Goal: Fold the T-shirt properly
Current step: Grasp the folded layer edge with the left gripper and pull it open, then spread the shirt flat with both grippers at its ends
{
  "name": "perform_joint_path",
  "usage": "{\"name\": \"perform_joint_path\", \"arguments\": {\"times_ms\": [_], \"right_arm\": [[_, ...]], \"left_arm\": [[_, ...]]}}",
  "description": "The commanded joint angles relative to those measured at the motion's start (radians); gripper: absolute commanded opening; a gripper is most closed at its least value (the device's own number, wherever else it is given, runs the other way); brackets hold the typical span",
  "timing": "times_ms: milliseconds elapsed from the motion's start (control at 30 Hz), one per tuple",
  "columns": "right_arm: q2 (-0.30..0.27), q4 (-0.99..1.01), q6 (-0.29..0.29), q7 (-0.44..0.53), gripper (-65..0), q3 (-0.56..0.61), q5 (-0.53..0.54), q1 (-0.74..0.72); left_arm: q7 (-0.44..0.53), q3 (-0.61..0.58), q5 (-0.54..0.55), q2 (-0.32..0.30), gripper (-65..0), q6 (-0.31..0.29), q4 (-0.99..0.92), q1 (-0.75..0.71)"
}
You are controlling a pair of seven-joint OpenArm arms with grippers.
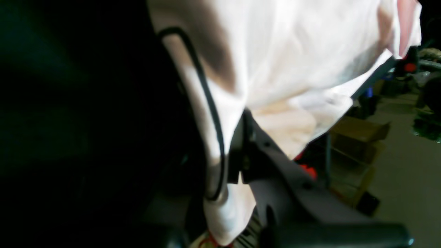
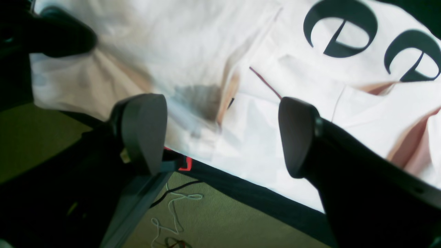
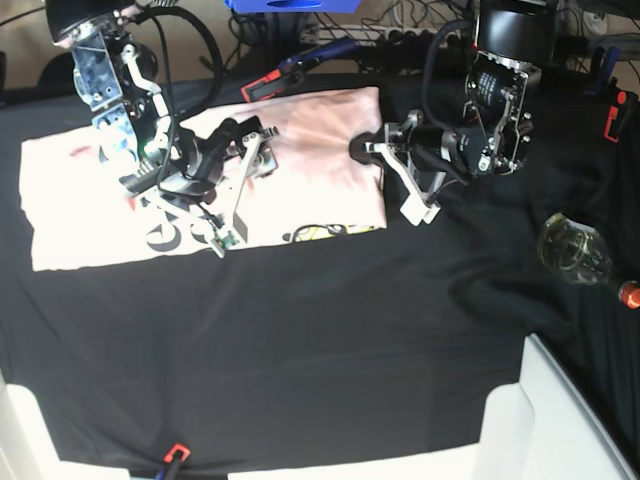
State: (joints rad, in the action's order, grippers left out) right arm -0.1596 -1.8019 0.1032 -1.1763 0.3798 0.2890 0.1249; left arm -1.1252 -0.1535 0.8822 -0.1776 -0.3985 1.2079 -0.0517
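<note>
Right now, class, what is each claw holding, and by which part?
The right claw is open, holding nothing, above the pale pink cotton T-shirt. The left claw sits at its right edge; grip unclear.

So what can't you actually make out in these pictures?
- Lettering on the T-shirt: right wrist view's top edge cuts it off; in the base view the right gripper covers most of it.
- Left gripper: whether it pinches the shirt; the left wrist view is blurred and half black.

Overexposed T-shirt [image 2: 206,41], blurred, dim left wrist view.
</note>
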Motion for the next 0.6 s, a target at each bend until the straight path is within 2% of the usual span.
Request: {"name": "perform_joint_path", "arguments": {"times_ms": [0, 233, 400, 500, 567], "right_arm": [[-0.001, -0.016, -0.001, 0.014, -18.1, 0.0, 0.005, -0.011], [-0.001, -0.02, 0.0, 0.014, -18.3, -0.003, 0.005, -0.009], [0.002, -0.023, 0.0, 0.022, -18.3, -0.005, 0.005, -0.009], [0.001, -0.042, -0.001, 0.068, -18.3, -0.009, 0.005, 0.006], [0.001, -0.052, 0.0, 0.08, -18.3, -0.068, 0.005, 0.019]], "left_arm": [[0.02, 0.03, -0.014, -0.004, -65.0, -0.004, 0.011, 0.011], [0.04, 0.236, -0.053, -0.009, -65.0, -0.004, -0.055, 0.023], [0.04, 0.322, -0.151, -0.009, -65.0, -0.004, -0.082, 0.034], [0.04, 0.36, -0.166, -0.009, -65.0, -0.004, -0.082, 0.028], [0.038, 0.391, -0.166, -0.023, -65.0, -0.004, -0.078, 0.023]]}}
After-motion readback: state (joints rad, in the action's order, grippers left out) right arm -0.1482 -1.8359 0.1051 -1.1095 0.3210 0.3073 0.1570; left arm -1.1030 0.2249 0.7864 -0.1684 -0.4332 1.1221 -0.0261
